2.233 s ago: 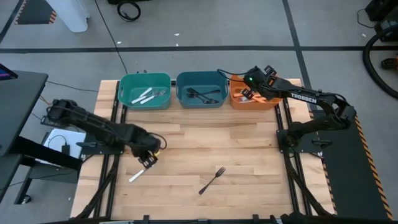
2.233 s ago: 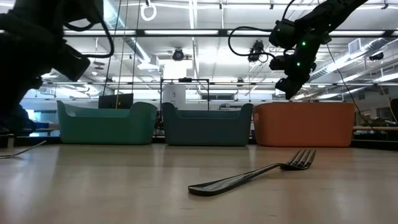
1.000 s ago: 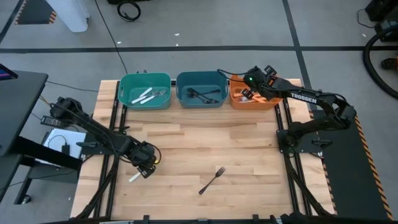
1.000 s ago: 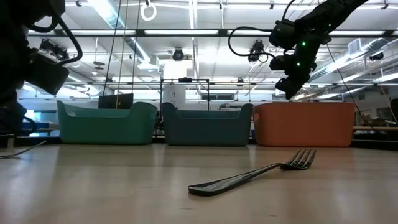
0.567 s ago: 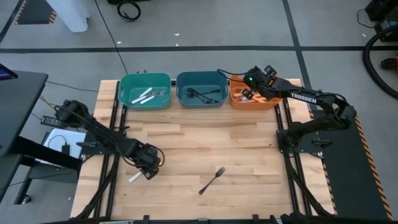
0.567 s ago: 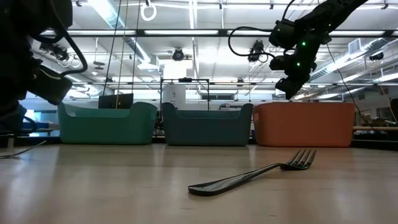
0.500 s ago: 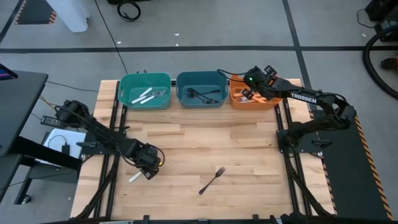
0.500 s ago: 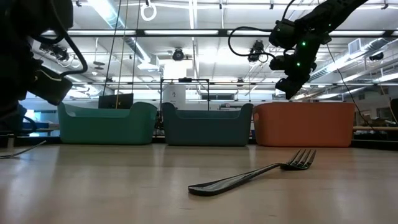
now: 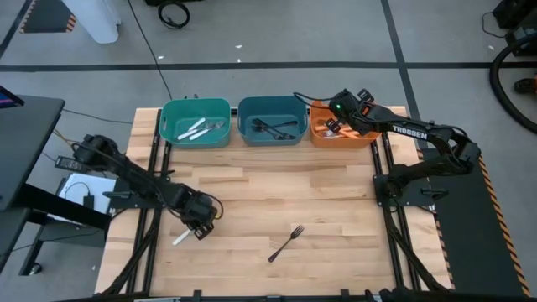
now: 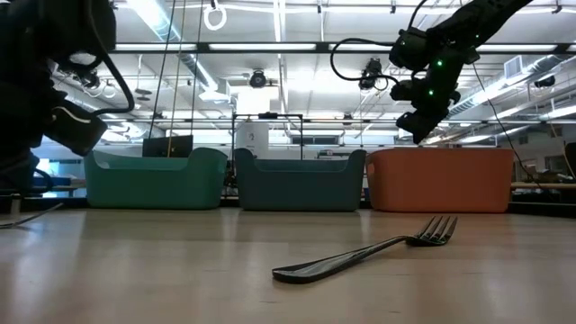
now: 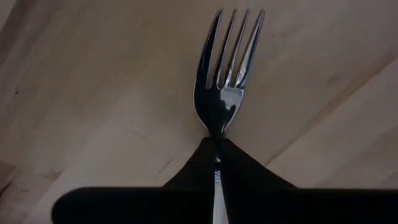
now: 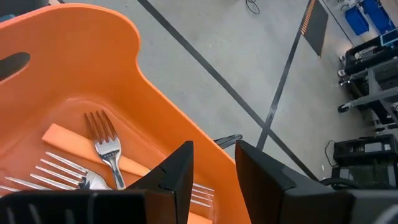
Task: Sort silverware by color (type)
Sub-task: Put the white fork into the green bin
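A fork with a silver head and a pale handle lies flat on the wooden table near its left edge. My left gripper stands over it, pointing down, shut on it. A black fork lies on the table nearer the middle, and the low view shows it flat on the wood. My right gripper hangs open above the orange bin, which holds orange-handled forks. My left gripper pinches the fork's narrow neck, just behind the head, between its two fingers. The fingers come from above and lie across the fork. The fork lies flat on the table, tines pointing away from the gripper.
Three bins stand in a row along the far edge: teal with white pieces, blue with black pieces, and the orange one. Bare wood lies between the bins and the two forks.
My left gripper has sunk a little toward the pale-handled fork. The fork's handle lies where it lay. My right arm has kept still over the orange bin.
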Robot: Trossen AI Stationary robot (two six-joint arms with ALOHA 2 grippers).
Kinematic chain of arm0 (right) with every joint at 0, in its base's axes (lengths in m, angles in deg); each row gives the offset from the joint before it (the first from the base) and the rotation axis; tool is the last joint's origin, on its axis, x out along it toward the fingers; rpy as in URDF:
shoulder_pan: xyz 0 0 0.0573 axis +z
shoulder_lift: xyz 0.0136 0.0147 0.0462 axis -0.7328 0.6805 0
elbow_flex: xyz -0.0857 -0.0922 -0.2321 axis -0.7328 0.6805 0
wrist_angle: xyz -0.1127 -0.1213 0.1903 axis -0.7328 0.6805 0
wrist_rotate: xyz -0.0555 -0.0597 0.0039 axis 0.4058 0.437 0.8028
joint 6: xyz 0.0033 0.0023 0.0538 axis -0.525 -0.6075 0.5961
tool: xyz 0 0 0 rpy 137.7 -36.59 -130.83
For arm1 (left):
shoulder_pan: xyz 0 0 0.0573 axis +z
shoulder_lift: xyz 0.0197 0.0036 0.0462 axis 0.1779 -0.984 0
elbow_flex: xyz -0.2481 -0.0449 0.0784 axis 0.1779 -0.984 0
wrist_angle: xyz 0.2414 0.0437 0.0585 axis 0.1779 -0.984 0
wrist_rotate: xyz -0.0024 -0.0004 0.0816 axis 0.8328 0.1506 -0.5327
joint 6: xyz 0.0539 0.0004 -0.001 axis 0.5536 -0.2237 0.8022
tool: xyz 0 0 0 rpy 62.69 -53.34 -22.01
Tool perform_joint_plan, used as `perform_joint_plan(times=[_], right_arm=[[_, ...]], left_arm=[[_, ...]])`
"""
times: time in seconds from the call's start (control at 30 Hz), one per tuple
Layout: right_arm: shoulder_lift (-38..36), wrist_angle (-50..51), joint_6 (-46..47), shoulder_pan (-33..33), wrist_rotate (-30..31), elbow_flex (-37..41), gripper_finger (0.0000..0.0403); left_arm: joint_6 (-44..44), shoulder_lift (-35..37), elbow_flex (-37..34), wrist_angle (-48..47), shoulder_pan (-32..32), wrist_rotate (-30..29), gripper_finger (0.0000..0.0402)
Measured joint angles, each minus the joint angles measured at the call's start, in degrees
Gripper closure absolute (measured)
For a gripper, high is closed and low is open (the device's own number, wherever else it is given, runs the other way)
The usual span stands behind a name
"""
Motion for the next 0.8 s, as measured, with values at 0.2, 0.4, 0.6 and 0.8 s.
perform_joint_plan(times=[0.2, 0.4, 0.6, 0.8], right_arm=[[0.02, 0.00, -0.06, 0.00, -0.01, 0.00, 0.0277], [0.02, 0.02, -0.11, 0.00, -0.01, 0.00, 0.0277], [0.02, 0.00, -0.11, 0.36, -1.46, 0.00, 0.0277], [0.02, -0.01, -0.11, 2.29, -1.87, -0.02, 0.0277]], left_arm=[[3.06, 7.62, -0.12, -0.51, 6.20, 0.77, 0.0390], [6.76, 15.96, -0.11, -2.38, 15.28, 1.13, 0.0391], [11.88, 22.60, -0.02, -2.13, 27.59, -4.79, 0.0386], [20.08, 26.24, 0.04, 3.37, 41.49, -7.87, 0.0384]])
